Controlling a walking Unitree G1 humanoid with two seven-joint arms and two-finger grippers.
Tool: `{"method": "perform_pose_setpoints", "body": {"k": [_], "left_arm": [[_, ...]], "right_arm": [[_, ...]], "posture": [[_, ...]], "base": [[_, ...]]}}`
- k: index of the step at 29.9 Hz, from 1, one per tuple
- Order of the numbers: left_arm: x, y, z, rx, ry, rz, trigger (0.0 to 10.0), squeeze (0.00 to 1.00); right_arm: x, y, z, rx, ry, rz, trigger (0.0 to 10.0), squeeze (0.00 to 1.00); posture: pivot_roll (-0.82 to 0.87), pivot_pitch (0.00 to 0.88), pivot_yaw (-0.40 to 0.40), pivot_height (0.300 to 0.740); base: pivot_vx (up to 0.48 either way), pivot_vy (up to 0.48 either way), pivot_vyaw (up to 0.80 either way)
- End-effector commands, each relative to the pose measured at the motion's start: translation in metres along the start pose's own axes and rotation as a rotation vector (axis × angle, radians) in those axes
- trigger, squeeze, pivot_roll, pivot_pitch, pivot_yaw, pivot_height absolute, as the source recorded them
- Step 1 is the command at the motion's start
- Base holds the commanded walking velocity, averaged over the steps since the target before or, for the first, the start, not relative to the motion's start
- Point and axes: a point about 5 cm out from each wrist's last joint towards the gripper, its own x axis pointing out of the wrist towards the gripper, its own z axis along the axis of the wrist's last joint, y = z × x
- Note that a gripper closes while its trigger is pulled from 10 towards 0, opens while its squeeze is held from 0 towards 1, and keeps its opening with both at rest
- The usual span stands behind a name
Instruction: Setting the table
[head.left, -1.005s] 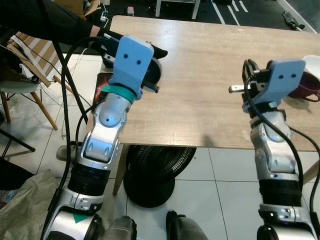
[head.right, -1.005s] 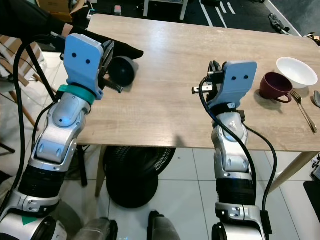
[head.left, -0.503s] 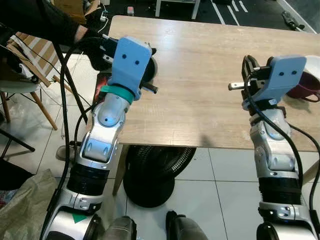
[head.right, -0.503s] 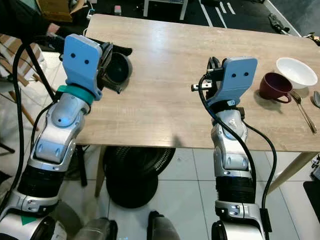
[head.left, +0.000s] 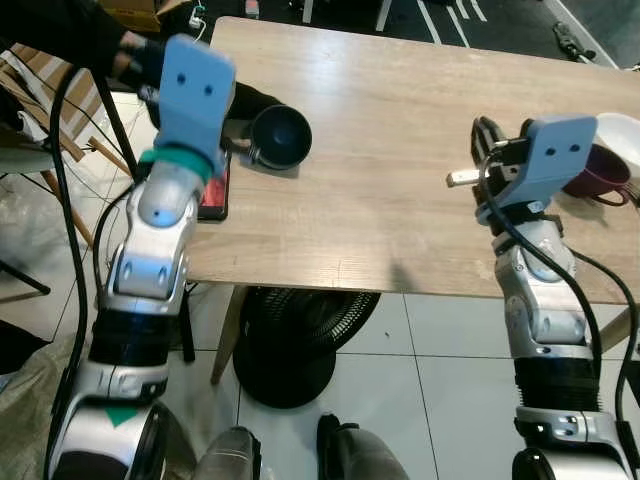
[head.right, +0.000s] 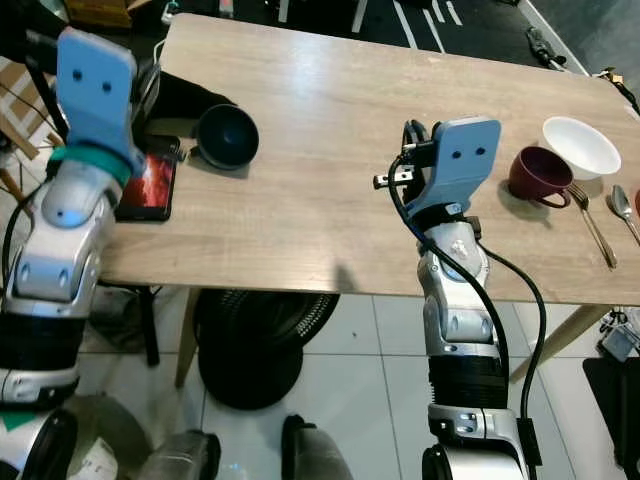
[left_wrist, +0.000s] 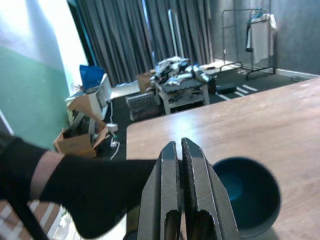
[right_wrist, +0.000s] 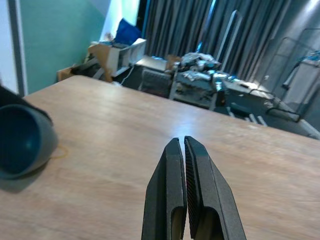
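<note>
The left gripper (left_wrist: 181, 192), its black fingers pressed together, hovers just short of a dark blue mug near the left edge of the light wooden table (head.left: 400, 150). A person's black-gloved hand (left_wrist: 95, 192) rests against that mug's far side. A phone with a red screen (head.right: 150, 180) lies at the table edge beside the mug. The right gripper (right_wrist: 185, 192), also pressed shut and empty, hangs above the table well right of the mug. Farther right stand a maroon mug (head.right: 535, 175), a white bowl (head.right: 580, 146) and metal cutlery (head.right: 595, 225).
</note>
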Motion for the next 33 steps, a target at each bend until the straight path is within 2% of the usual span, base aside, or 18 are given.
{"method": "perform_pose_setpoints", "body": {"k": [1,13,21,23,27,33], "left_arm": [[-0.002,0.0,0.003,0.003,-0.006,0.003,10.0,0.0],[0.001,0.005,0.005,0.009,-0.012,0.008,10.0,0.0],[-0.002,0.011,0.007,0.017,-0.011,0.025,10.0,0.0],[-0.009,0.019,0.004,0.027,0.01,0.047,10.0,0.0],[-0.013,0.022,0.0,0.029,0.025,0.059,10.0,0.0],[-0.011,0.024,0.0,0.032,0.026,0.056,10.0,0.0]], "right_arm": [[-0.003,-0.002,-0.005,0.012,0.027,-0.004,10.0,0.0],[-0.002,0.0,-0.006,0.021,0.028,0.0,10.0,0.0],[0.003,-0.002,-0.005,0.026,0.02,-0.004,10.0,0.0],[0.007,0.003,-0.004,0.033,0.012,0.012,10.0,0.0],[0.009,0.005,-0.004,0.035,0.014,0.018,10.0,0.0],[0.009,0.006,-0.004,0.035,0.013,0.014,10.0,0.0]], "posture": [[0.14,0.123,-0.112,0.74],[0.14,0.115,-0.113,0.74],[0.17,0.108,-0.124,0.74],[0.17,0.108,-0.136,0.74],[0.17,0.113,-0.134,0.74],[0.16,0.105,-0.122,0.74]], "base": [[0.0,0.0,0.0],[0.0,0.0,0.0],[0.0,0.0,0.0],[0.0,0.0,0.0],[0.0,0.0,0.0],[0.0,0.0,0.0]]}}
